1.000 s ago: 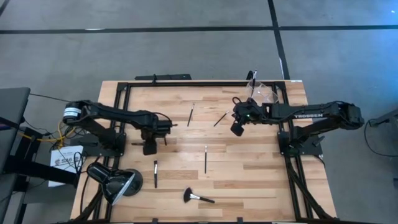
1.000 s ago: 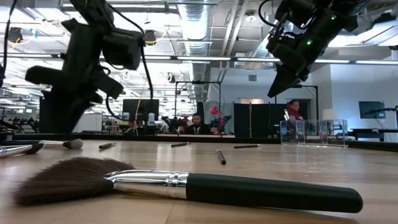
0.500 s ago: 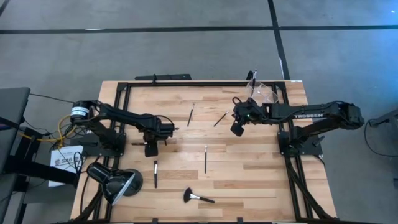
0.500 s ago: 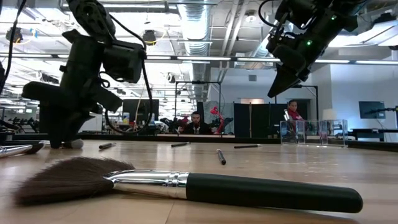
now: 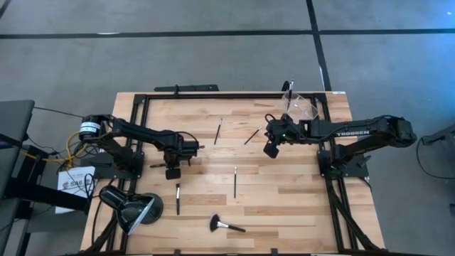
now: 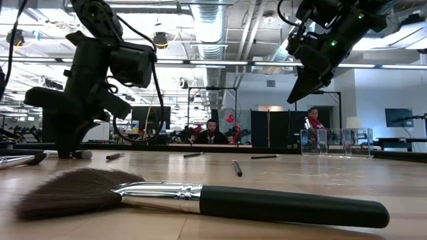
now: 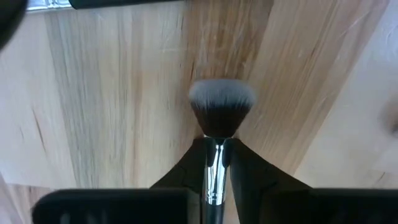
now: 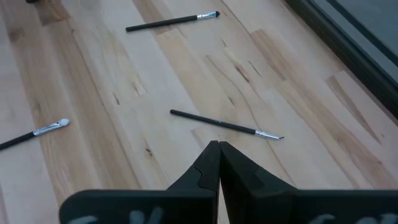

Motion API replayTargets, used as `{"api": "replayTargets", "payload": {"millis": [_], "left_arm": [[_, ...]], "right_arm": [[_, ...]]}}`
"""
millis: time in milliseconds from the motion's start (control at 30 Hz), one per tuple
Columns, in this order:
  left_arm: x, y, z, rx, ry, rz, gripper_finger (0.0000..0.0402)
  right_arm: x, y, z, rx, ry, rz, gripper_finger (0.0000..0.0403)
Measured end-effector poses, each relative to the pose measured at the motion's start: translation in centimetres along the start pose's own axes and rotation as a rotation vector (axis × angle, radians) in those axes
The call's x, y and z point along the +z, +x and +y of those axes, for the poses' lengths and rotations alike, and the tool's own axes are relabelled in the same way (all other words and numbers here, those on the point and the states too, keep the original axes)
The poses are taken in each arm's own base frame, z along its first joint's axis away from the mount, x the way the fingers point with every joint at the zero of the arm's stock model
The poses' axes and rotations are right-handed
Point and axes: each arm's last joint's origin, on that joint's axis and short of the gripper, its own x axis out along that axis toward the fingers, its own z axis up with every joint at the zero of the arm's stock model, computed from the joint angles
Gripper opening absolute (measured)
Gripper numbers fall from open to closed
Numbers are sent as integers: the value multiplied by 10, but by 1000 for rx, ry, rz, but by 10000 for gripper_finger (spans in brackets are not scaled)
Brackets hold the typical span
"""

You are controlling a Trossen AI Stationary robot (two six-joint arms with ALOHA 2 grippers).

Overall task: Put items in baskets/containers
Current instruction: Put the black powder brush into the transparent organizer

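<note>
L end effector (image 7: 217,163) clamped on flat-topped brush (image 7: 220,112), chrome ferrule | R end effector (image 8: 218,149) together

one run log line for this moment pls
left claw: shut on flat-topped dark makeup brush at table level | right claw: shut, empty, raised | clear plastic holder: far right corner

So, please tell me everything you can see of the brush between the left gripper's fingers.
The brush has a short, dense head of dark bristles with pale, flat tips, a shiny silver ferrule and a dark handle. It lies flat on the wooden table. The left gripper is down at the table, and its two dark fingers are closed on the ferrule and handle from both sides. The rest of the handle is hidden.
</note>
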Motion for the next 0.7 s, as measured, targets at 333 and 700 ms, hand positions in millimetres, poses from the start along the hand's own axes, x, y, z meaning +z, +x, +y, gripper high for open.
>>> {"api": "replayTargets", "payload": {"millis": [333, 700], "left_arm": [[1, -28, 2, 33, -33, -99, 46], [-1, -104, 3, -20, -52, -650, 48]], "right_arm": [[0, 0, 0, -2, 0, 0, 1], [5, 1, 3, 19, -8, -73, 1]]}}
